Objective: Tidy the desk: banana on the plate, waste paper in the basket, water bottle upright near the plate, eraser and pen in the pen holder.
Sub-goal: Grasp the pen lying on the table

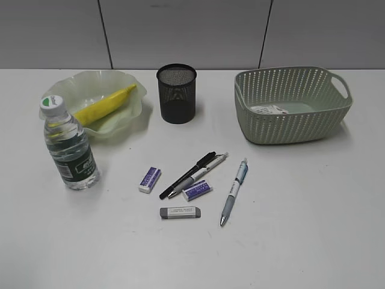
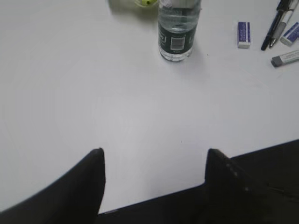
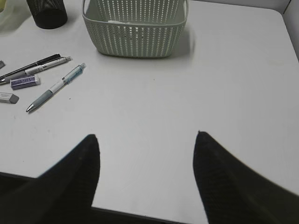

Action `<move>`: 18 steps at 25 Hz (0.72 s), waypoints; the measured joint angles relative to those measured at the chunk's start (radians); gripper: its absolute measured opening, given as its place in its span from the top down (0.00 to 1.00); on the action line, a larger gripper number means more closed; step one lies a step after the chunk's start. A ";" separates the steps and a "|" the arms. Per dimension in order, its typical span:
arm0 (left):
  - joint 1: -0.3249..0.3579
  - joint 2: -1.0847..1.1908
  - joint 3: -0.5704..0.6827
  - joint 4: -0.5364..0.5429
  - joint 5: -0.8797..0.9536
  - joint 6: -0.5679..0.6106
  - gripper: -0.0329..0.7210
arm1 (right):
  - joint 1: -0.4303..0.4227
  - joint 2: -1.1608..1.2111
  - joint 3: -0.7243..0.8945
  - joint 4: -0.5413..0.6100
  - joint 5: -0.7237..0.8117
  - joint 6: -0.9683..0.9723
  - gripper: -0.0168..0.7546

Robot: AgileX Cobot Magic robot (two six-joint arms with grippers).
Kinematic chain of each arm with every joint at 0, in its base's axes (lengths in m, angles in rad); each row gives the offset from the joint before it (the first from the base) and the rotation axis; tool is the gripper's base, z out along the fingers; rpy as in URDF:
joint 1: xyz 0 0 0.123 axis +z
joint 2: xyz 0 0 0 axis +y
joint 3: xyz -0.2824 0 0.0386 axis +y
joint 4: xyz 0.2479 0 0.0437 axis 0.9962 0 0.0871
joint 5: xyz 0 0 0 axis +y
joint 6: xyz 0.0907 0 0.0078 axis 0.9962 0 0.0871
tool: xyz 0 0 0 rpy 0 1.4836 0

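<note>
Done: banana (image 1: pixel 110 103) on plate (image 1: pixel 72 84), paper (image 1: pixel 269 110) in basket (image 1: pixel 289 123), bottle (image 1: pixel 68 146) upright by plate. Left: pens (image 1: pixel 187 174) & erasers (image 1: pixel 150 179) on bench (image 1: pixel 301 229), holder (image 1: pixel 176 93) empty-looking. Left claw (image 2: pixel 154 161) and right claw (image 3: pixel 145 144) wide, holding nothing.

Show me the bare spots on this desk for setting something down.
Free: the wide front strip below the grey eraser, and the right front area below the basket. Also bare: the patch between the holder and basket. Crowded: the middle, where pens and erasers cluster, and the left by the bottle and plate.
</note>
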 joint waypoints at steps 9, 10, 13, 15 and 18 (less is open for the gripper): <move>0.000 -0.182 0.063 0.017 -0.047 -0.005 0.32 | 0.000 0.303 -0.035 0.049 -0.084 -0.090 0.33; 0.000 -0.190 0.071 0.019 -0.061 -0.006 0.33 | 0.000 0.366 -0.043 0.079 -0.114 -0.119 0.33; 0.000 -0.195 0.079 0.022 -0.072 -0.007 0.32 | 0.009 0.557 -0.090 0.174 -0.202 -0.164 0.33; 0.000 -0.196 0.079 0.022 -0.077 -0.007 0.32 | 0.025 0.688 -0.141 0.217 -0.236 -0.171 0.33; 0.000 -0.204 0.079 0.023 -0.081 -0.007 0.33 | 0.064 0.916 -0.253 0.232 -0.237 -0.168 0.33</move>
